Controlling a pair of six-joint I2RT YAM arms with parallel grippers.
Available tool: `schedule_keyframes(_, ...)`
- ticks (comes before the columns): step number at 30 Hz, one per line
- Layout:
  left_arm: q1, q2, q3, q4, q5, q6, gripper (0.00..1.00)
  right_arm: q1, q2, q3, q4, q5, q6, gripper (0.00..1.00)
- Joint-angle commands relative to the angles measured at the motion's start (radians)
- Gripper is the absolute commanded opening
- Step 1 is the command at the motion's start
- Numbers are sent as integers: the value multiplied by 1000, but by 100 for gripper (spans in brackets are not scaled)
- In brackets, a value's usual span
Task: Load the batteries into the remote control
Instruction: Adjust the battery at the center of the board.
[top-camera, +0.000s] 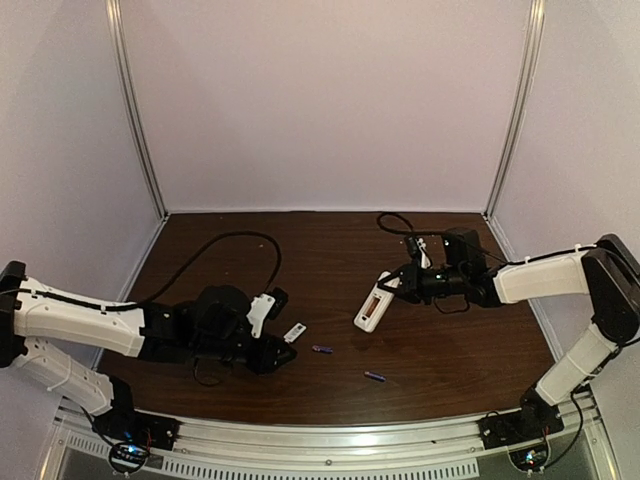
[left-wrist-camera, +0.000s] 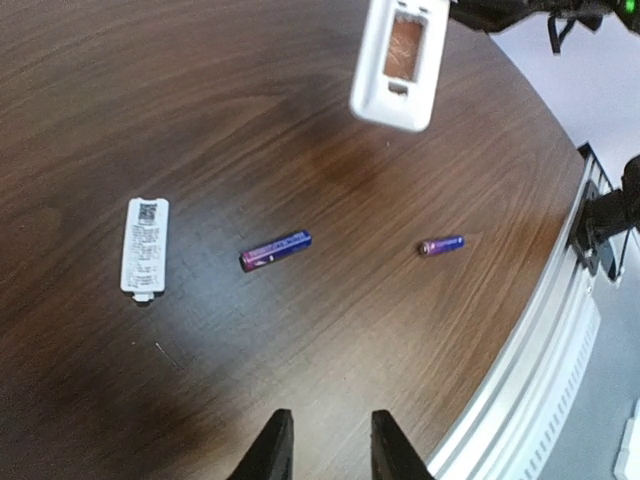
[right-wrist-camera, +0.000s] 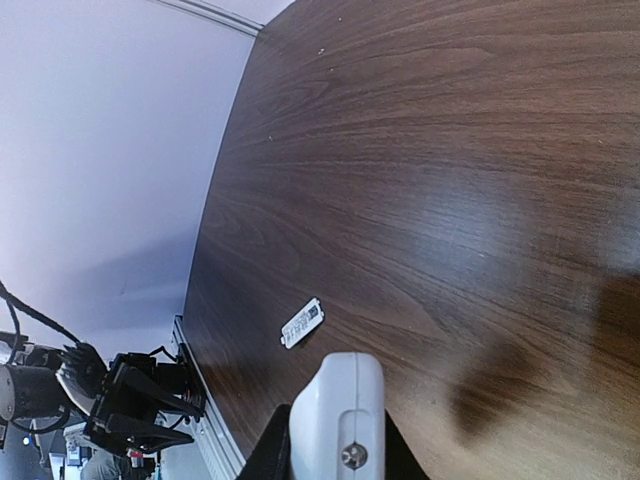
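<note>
The remote control (top-camera: 370, 308) is a white bar held above the table, its reddish open compartment (left-wrist-camera: 404, 45) facing up. My right gripper (top-camera: 392, 285) is shut on one end of the remote control (right-wrist-camera: 338, 415), with a black finger on each side of it. Two bluish-purple batteries lie on the wood: one (top-camera: 322, 349) (left-wrist-camera: 275, 251) nearer my left gripper, the other (top-camera: 374, 377) (left-wrist-camera: 441, 245) toward the front edge. My left gripper (top-camera: 283, 353) (left-wrist-camera: 330, 450) hovers left of them, its jaws a narrow gap apart with nothing between them.
A small white cover piece (top-camera: 294, 332) (left-wrist-camera: 145, 245) (right-wrist-camera: 302, 323) with a label lies flat beside the left gripper. A black cable (top-camera: 225, 240) loops over the back left of the table. The metal rail (top-camera: 330, 435) runs along the front edge.
</note>
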Motion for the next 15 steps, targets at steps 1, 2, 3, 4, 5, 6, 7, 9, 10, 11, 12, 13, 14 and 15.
schedule_keyframes(1, -1, 83, -11, 197, 53, -82, 21, 50, 55, 63, 81, 49, 16, 0)
schedule_keyframes(2, -1, 114, -5, 219, 65, -91, 18, 59, 74, 74, 87, 51, 18, 0)
schedule_keyframes(3, 0, 137, 1, 238, 79, -94, 15, 66, 89, 81, 92, 54, 20, 0)
schedule_keyframes(4, -1, 160, 9, 245, 85, -105, 12, 74, 101, 89, 96, 58, 19, 0)
schedule_keyframes(5, -1, 181, 16, 252, 86, -112, 10, 81, 114, 94, 95, 62, 17, 0)
schedule_keyframes(6, -1, 199, 20, 260, 83, -117, 8, 85, 126, 99, 99, 64, 15, 0)
schedule_keyframes(7, 0, 215, 24, 265, 76, -119, 7, 89, 136, 104, 103, 65, 16, 0)
schedule_keyframes(9, 7, 243, 37, 266, 66, -123, 3, 96, 157, 111, 111, 68, 16, 0)
schedule_keyframes(10, 9, 257, 45, 267, 63, -121, 2, 101, 166, 116, 112, 69, 15, 0)
schedule_keyframes(11, 10, 269, 55, 263, 58, -122, 1, 104, 175, 122, 113, 72, 11, 0)
schedule_keyframes(12, 12, 284, 64, 262, 55, -124, 1, 108, 184, 128, 114, 73, 9, 0)
schedule_keyframes(13, 15, 298, 75, 259, 52, -126, 0, 112, 196, 135, 114, 74, 9, 0)
schedule_keyframes(14, 19, 311, 82, 255, 45, -128, 0, 116, 206, 140, 119, 73, 10, 0)
schedule_keyframes(15, 25, 322, 88, 250, 39, -132, 0, 119, 214, 145, 121, 73, 10, 0)
